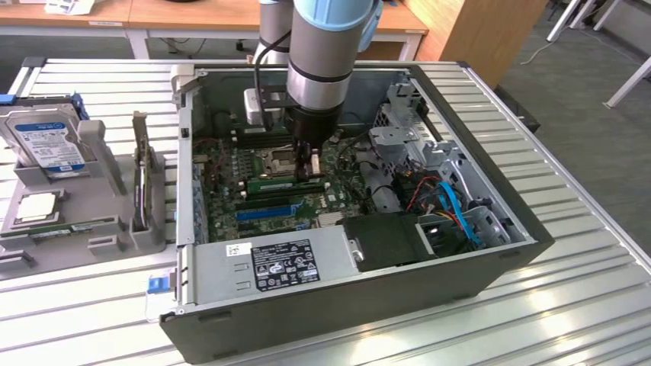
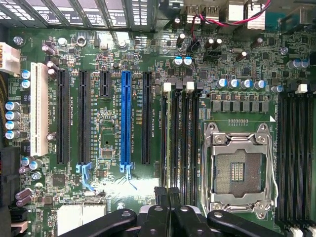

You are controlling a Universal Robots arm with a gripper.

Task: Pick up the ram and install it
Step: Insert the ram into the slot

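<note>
Centre of the exterior view: open computer case (image 1: 508,248) on a slatted table (image 1: 580,320). Inside it: motherboard (image 1: 259,194) toward frame left; power supply (image 1: 274,263) along the lower edge; drive cage (image 1: 407,145) and cables (image 1: 453,210) toward frame right. Arm (image 1: 320,69) enters from top centre, gripper (image 1: 308,169) over the motherboard. Far left, beside the case: fixture tray (image 1: 122,242), hard drive (image 1: 46,141) at its upper end. Wrist view: memory slots (image 2: 183,138) between expansion slots (image 2: 126,118) and CPU socket (image 2: 237,170).

gripper (image 2: 168,193) cut by frame edge | arm (image 1: 323,69) hides mobo (image 1: 226,183) centre, ext view | holding anything? unclear, maybe edge-on
</note>
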